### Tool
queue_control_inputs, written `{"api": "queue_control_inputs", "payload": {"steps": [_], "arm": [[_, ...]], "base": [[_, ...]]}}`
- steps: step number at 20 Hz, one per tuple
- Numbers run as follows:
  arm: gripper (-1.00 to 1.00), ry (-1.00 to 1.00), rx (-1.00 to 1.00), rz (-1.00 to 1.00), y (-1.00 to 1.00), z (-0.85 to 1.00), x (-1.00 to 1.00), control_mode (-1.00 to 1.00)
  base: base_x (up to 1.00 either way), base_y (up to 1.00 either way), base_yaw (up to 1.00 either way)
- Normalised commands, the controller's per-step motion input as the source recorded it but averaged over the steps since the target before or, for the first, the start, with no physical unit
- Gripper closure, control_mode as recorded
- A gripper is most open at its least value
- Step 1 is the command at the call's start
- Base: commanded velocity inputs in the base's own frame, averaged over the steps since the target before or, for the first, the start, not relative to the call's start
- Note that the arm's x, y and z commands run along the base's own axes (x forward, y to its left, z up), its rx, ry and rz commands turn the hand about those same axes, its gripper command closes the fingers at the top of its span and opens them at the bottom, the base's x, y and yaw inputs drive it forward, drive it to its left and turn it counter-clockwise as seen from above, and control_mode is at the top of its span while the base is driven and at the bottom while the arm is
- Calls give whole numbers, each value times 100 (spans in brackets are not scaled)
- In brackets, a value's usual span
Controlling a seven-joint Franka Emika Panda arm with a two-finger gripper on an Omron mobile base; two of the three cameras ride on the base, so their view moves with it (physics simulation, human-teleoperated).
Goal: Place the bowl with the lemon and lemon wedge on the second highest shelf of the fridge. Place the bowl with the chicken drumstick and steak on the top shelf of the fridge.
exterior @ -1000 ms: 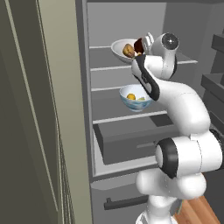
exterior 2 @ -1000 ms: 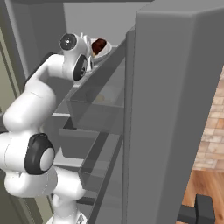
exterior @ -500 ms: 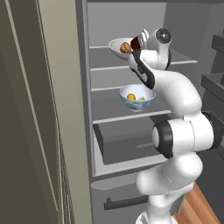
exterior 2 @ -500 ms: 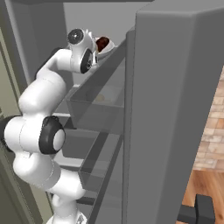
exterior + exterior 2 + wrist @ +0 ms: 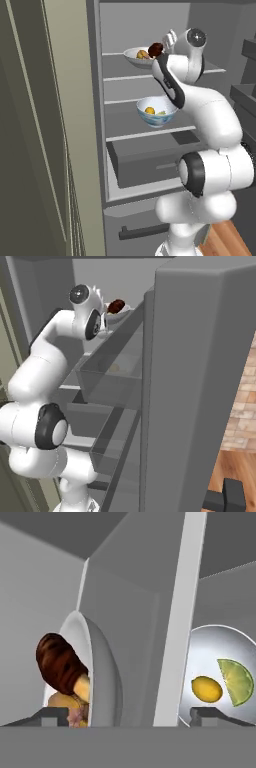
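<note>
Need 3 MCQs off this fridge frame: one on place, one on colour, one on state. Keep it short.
1. Where is the bowl with the lemon?
A. top shelf
B. second highest shelf
C. drawer

2. What colour is the lemon wedge?
A. yellow-green
B. red
C. white

3. How is the claw?
A. shut on the meat bowl's rim
B. open, holding nothing
C. shut on the lemon

Key: 1 B, it sits one shelf below the meat bowl on the top shelf. 2 A, hand view shows it beside the lemon. 3 B, the fingertips stand wide apart, the rim loose between them.
</note>
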Motion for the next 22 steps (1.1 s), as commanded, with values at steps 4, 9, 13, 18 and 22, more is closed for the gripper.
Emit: {"api": "queue_control_inputs", "payload": {"steps": [4, 9, 13, 18, 22], "arm": [[-100, -12, 1, 0, 0, 9, -100, -100], [-100, 0, 1, 0, 0, 25, -100, -100], [-100, 0, 2, 0, 0, 26, -100, -100], [-100, 0, 0, 0, 0, 8, -100, -100], [-100, 0, 0, 0, 0, 0, -100, -100]], "base": [[0, 0, 0], [0, 0, 0], [0, 0, 0], [0, 0, 0], [0, 0, 0]]}}
